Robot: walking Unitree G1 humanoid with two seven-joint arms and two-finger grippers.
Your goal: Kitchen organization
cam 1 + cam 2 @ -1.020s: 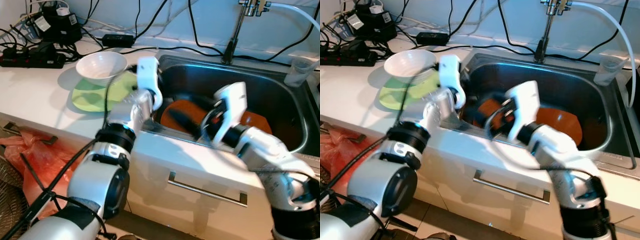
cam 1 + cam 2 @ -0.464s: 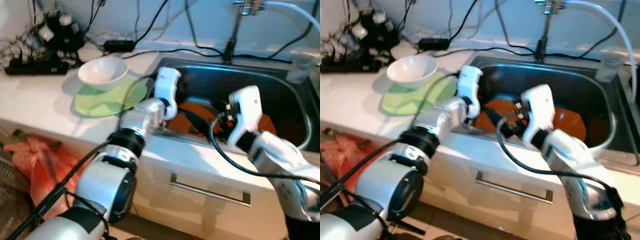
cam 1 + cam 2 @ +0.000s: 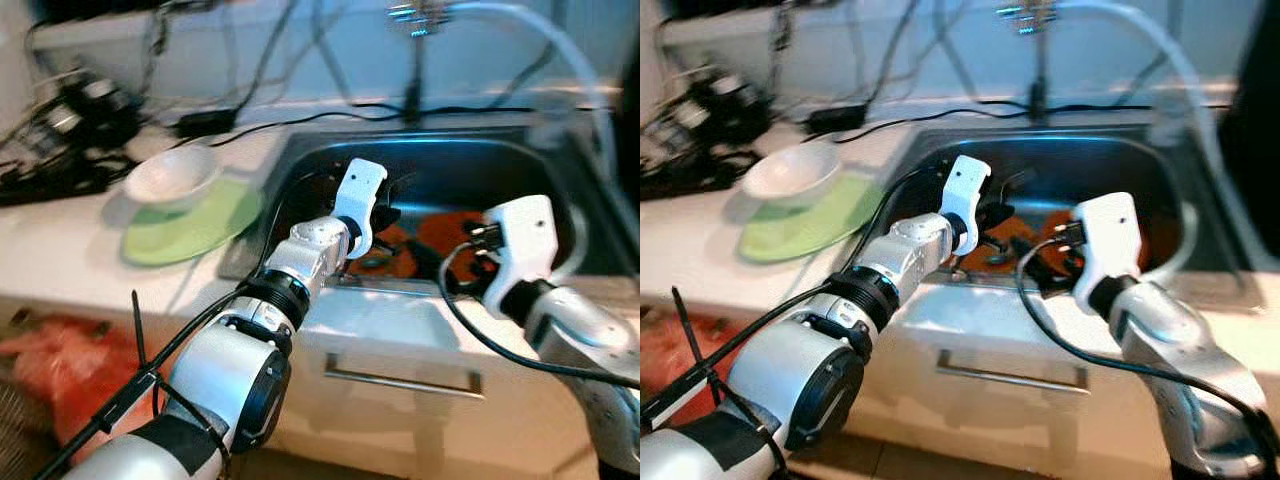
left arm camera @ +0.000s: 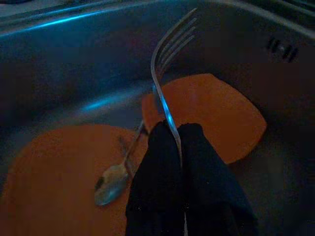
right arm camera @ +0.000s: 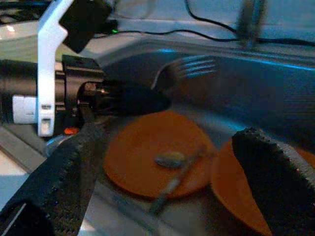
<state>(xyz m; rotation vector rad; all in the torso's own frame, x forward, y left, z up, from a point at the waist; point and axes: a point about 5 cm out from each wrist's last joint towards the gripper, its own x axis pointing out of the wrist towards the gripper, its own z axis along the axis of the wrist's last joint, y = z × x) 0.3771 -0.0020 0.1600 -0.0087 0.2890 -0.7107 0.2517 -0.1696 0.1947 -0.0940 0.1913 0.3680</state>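
Over the sink, the left gripper pinches a fork upright (tines up) above two orange plates; the right gripper hovers beside, fingers wide apart.

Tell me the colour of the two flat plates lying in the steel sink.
Orange plates, clearest in the right wrist view.

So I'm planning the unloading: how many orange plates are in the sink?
2. One orange plate lies under the spoon; the other orange plate lies beside it, behind the fork held by the left gripper. More may be hidden.
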